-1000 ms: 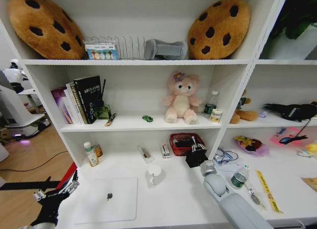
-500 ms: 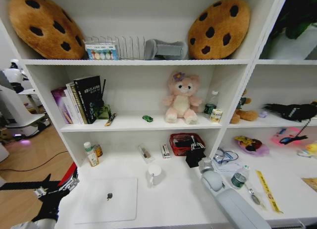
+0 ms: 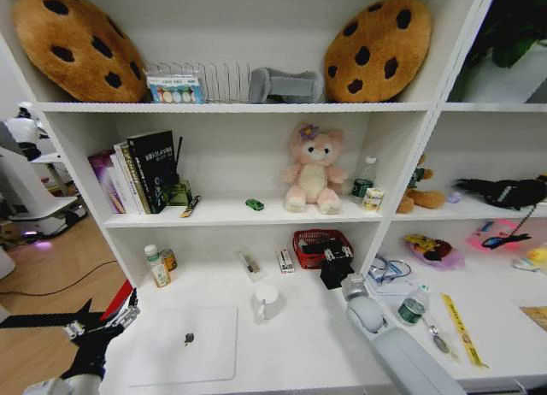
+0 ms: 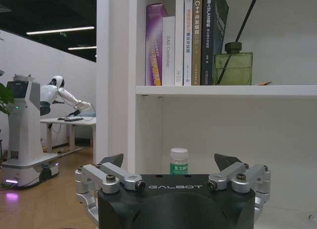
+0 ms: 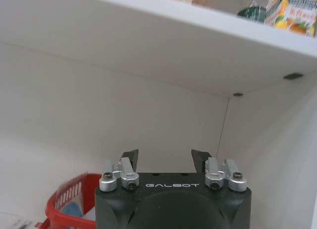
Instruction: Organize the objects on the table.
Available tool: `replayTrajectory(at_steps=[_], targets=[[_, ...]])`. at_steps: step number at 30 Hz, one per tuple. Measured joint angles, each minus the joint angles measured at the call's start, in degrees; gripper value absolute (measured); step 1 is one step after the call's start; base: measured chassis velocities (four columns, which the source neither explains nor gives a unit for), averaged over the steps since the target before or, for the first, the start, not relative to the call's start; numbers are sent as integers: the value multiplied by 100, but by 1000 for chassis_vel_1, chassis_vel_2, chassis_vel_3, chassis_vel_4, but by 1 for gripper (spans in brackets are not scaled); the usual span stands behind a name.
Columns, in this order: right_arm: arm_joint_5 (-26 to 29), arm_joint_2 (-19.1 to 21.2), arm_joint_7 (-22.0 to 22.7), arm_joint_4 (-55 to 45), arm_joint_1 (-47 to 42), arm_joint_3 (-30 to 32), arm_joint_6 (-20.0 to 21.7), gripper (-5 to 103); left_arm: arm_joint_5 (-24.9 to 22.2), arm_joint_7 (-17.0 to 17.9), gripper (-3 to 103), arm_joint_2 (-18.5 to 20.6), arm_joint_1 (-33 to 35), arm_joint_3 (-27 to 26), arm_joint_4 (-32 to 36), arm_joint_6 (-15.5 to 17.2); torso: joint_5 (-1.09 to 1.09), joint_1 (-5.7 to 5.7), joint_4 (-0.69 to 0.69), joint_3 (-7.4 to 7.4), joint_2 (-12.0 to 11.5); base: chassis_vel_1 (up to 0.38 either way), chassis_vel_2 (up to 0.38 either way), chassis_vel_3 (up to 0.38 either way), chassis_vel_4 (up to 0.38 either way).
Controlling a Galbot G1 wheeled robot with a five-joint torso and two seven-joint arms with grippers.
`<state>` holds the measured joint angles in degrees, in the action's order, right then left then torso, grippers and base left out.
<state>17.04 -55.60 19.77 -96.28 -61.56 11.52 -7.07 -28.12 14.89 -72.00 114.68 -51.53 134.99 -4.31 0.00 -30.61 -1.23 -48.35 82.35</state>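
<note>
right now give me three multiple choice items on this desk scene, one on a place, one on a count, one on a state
1. Where is the green toy car?
A. on the laptop
B. on the shelf left of the pink plush
C. in the red basket

2. How many cookie cushions lie on the top shelf?
A. one
B. two
C. four

3. What state is the laptop in?
A. closed flat
B. open upright
C. held by a tool

Answers:
1 B: the car sits on the middle shelf, left of the plush.
2 B: one cushion at the left, another at the right.
3 A: the lid is down on the desk; the left tool hangs open off the desk's left edge, and the right tool is open by the basket.
</note>
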Motion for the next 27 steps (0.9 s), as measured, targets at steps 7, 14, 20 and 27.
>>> replayTrajectory(at_steps=[7,14,20,27], targets=[[354,254,208,-1427,-1139,342,593,91,2,-16,100,-20,2,9,-7,-20,1,0,-3,0,0,0,0,0,0],[345,185,366,-2413,-2333,890,914,100,0,-89,100,-63,26,6,-47,-110,0,0,0,0,1,0,0,0,0],[760,-11,364,-2618,-3348,1450,1017,100,-8,-143,100,-110,62,3,-83,-186,0,0,-2,0,1,0,0,0,0],[1406,25,651,-2785,-3510,1732,1936,100,-7,-168,100,-120,102,21,-98,-231,0,0,-1,0,0,0,0,0,0]])
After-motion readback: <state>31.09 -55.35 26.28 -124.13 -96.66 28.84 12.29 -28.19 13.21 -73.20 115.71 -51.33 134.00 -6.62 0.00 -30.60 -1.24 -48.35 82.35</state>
